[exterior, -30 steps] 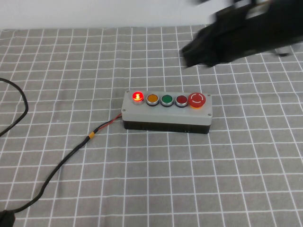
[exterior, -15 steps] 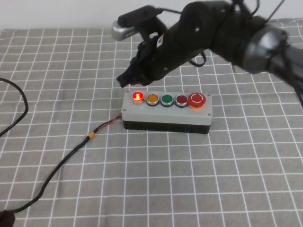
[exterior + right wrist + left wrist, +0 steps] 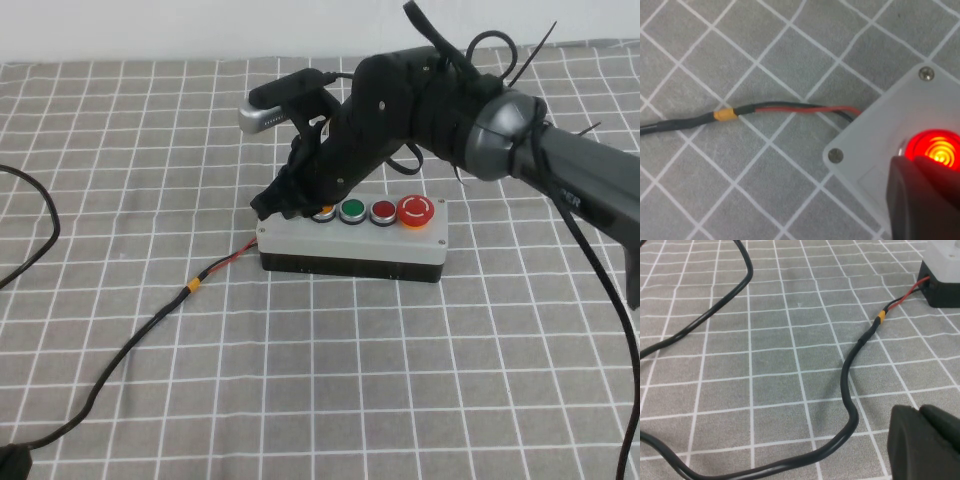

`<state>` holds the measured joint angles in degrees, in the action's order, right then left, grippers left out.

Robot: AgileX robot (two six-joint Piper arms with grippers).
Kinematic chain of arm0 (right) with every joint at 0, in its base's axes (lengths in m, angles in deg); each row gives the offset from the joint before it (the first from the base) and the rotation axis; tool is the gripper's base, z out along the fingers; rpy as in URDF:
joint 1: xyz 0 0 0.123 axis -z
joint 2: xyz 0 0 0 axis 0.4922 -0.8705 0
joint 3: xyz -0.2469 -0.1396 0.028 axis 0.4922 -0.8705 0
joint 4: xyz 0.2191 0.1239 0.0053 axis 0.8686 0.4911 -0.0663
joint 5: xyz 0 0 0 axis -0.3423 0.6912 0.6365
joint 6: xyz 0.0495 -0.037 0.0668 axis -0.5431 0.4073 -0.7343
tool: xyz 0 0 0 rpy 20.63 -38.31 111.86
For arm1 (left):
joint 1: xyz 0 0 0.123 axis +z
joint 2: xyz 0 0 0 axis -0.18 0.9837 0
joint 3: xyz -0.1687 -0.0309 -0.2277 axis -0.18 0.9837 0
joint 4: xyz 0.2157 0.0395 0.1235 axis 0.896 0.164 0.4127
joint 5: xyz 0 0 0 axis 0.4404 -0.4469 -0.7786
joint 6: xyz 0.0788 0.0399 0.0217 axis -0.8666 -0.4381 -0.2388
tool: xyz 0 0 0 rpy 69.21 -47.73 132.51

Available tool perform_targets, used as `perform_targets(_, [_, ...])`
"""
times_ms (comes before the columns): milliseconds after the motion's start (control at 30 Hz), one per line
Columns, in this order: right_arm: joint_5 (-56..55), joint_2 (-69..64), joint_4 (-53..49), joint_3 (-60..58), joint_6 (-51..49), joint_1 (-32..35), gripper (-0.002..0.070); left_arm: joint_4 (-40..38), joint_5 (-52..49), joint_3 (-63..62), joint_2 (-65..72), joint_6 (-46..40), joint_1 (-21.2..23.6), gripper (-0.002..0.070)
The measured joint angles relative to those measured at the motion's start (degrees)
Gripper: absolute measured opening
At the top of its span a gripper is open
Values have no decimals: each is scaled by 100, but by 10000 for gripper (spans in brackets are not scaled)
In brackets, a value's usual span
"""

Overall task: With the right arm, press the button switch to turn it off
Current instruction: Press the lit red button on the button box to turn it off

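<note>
The left gripper (image 3: 927,442) hangs near the cable (image 3: 847,390); whether it is open, I cannot tell. The right gripper (image 3: 283,203), equally unclear, sits over the lit red button (image 3: 934,146) at the switch box's (image 3: 350,240) left end. An off-centre push could slide onto the orange button (image 3: 324,214).

Grey checked cloth (image 3: 715,365), white grid lines. Black cable (image 3: 847,385), looped across the cloth. Yellow band (image 3: 881,316) at the cable's end. Red wire (image 3: 907,292), from band into switch box (image 3: 946,290), corner only. Left gripper (image 3: 920,415), black, fingertips together, near the cable.
</note>
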<state>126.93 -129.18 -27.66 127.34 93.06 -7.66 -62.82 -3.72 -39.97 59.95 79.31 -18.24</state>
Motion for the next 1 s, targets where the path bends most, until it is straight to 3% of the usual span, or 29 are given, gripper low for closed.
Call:
perform_targets(667, [-505,137,-125,155,-153,0,-16,4,0,0,0,0,0,-3])
perform_targets(1000, [-279,-167,-831,230,-463,0,-16,13,0,0,0,0,0,-3])
